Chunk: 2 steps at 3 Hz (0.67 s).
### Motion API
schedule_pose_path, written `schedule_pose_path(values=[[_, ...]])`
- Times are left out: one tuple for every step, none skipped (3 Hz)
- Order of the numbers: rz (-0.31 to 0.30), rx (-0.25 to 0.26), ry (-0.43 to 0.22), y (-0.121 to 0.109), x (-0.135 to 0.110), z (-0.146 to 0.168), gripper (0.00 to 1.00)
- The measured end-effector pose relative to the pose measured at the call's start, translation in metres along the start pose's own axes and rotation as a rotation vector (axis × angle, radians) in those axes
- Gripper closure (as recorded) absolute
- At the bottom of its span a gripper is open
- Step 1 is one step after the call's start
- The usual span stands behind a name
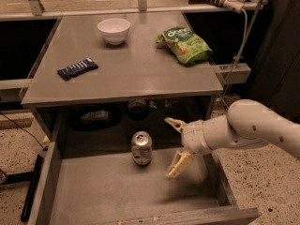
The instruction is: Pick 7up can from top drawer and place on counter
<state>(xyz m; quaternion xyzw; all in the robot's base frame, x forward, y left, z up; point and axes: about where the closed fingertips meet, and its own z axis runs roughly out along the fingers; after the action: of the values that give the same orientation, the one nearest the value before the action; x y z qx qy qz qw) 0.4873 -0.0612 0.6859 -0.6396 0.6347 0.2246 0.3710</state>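
Gripper (pixel 176 144): inside the pulled-out top drawer (pixel 103 193), above its floor, fingers spread wide apart with nothing between them. 7up can (pixel 141 148): upright on the drawer floor just ahead of the fingertips, near but not touching, not yet enclosed. Counter (pixel 136 69): above and beyond the gripper, carrying a white bowl (pixel 114 30), a green snack bag (pixel 185 43) and a dark blue packet (pixel 77 68), all well clear of it.

Assessment: the drawer stands open and the approach looks nearly complete. Grasp, lift and placement on the counter remain outstanding.
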Motion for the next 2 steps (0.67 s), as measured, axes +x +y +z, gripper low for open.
schedule_pose_path(values=[[0.047,-0.008,-0.055,-0.001,-0.004,0.031,0.00],[0.088,-0.033,-0.095,0.000,-0.015,0.052,0.00]])
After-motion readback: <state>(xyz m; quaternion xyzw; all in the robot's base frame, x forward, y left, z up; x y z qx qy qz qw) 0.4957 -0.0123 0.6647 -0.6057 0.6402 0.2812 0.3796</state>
